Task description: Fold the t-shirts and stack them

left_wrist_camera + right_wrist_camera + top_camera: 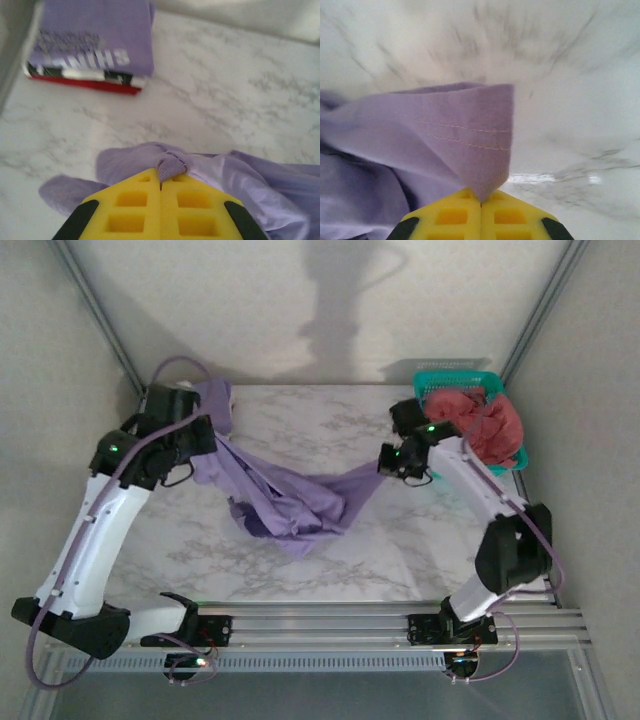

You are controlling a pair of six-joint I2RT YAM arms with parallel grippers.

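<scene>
Lavender t-shirt [295, 505] sags at frame centre, strung between both arms. Left gripper [160, 182] clamped tight on its bunched edge; right gripper [480, 199] clamped tight on a stitched hem. Folded stack [95, 50] upper left. Coral-pink cloth [495, 430], apparently tees, fills teal basket [455, 380] upper right

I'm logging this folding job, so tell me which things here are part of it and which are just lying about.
Part of the job:
lavender t-shirt, pinched by the left claw and the right claw
folded stack
coral-pink tee pile

Just there:
teal basket, holding the pink pile
marble table
</scene>
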